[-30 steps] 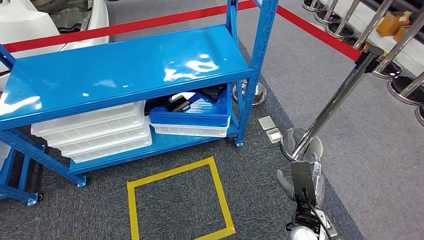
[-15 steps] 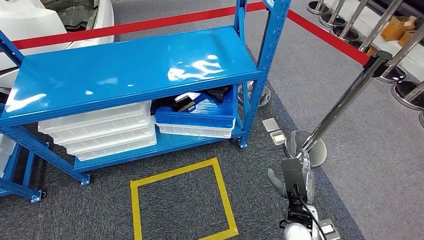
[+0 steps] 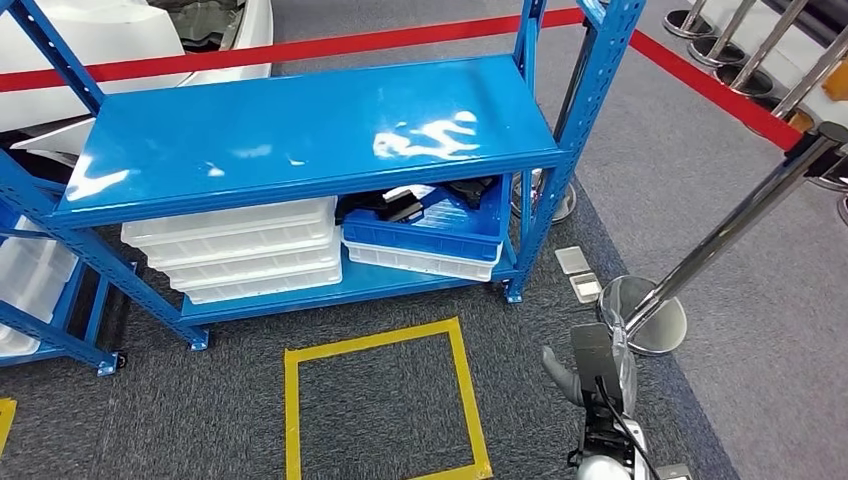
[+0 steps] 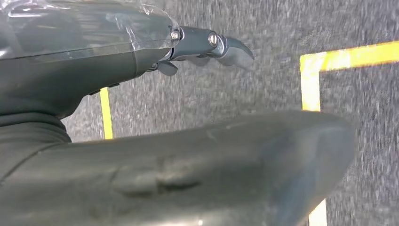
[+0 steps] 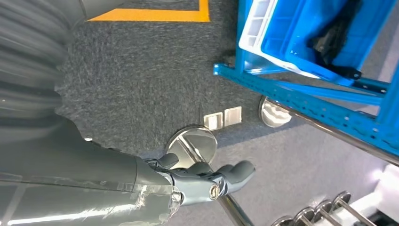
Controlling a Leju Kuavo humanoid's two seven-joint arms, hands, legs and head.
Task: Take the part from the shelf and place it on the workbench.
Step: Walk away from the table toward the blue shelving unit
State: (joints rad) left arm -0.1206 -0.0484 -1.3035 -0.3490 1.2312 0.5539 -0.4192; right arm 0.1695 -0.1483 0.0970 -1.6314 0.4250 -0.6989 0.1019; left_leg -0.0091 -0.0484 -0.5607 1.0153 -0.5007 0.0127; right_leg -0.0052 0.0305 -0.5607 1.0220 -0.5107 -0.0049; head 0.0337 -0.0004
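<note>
The task's thing, a black irregular part (image 3: pixel 400 205), lay in a blue plastic tray (image 3: pixel 430 225) on the lower level of the blue metal shelf (image 3: pixel 300 130), centre of the head view; no label was legible. The right hand (image 3: pixel 590 365), lower right, hung empty, fingers loosely apart. The left hand (image 4: pixel 207 44) was empty too, fingers slightly curled, apart.

**Where your three cameras looked**

Your head view looked forward and down from high up at the blue shelf (image 3: pixel 310 130) and the yellow floor square (image 3: pixel 385 400). Your left wrist view sat close behind the left hand (image 4: pixel 207 44), facing the carpet and yellow tape. Your right wrist view, behind the right hand (image 5: pixel 207 181), shared the blue tray (image 5: pixel 320 33) and stanchion base (image 5: pixel 193 143) with the head view.
</note>
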